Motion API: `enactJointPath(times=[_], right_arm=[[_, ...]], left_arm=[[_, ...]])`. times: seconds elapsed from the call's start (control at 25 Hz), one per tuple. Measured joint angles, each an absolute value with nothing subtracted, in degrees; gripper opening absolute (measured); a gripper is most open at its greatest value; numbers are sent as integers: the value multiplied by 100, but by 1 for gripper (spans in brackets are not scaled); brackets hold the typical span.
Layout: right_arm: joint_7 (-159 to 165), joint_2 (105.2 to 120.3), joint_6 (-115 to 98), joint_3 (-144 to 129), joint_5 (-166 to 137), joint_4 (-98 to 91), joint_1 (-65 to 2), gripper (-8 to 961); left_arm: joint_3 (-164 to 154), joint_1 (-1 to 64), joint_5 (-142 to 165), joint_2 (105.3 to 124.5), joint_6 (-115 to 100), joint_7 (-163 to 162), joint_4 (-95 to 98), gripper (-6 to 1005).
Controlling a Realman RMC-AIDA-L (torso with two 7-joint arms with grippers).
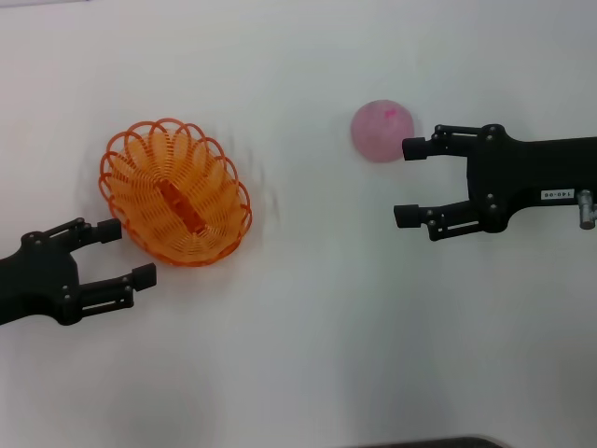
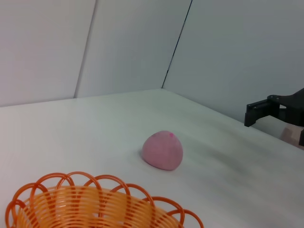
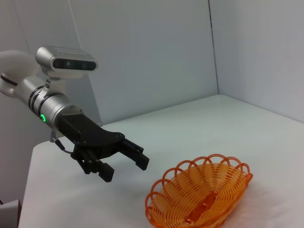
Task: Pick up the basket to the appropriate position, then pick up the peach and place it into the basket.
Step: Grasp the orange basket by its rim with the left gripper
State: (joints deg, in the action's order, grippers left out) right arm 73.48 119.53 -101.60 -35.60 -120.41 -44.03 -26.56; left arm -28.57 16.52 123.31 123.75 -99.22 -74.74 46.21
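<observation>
The orange wire basket [image 1: 175, 191] lies on the white table [image 1: 308, 317] at the left; its rim also shows in the left wrist view [image 2: 95, 199] and the whole basket in the right wrist view [image 3: 202, 197]. My left gripper [image 1: 126, 252] stands open just in front of the basket's near-left rim, not touching it, and is seen open in the right wrist view [image 3: 126, 164]. The pale pink peach [image 1: 381, 130] rests at the back right, also in the left wrist view [image 2: 163, 150]. My right gripper [image 1: 410, 182] is open beside the peach, its upper finger close to it.
White walls stand behind the table [image 2: 142, 42]. A dark edge shows at the table's front [image 1: 438, 441]. Bare table lies between basket and peach.
</observation>
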Motion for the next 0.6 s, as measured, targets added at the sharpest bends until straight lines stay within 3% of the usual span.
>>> enactJointPath(times=[0.6], right_arm=[[7347, 11953, -10160, -3592, -12041, -4386, -2678, 947]], left_arm=[[-2856, 1652, 12331, 12375, -9923, -7480, 4632, 872]])
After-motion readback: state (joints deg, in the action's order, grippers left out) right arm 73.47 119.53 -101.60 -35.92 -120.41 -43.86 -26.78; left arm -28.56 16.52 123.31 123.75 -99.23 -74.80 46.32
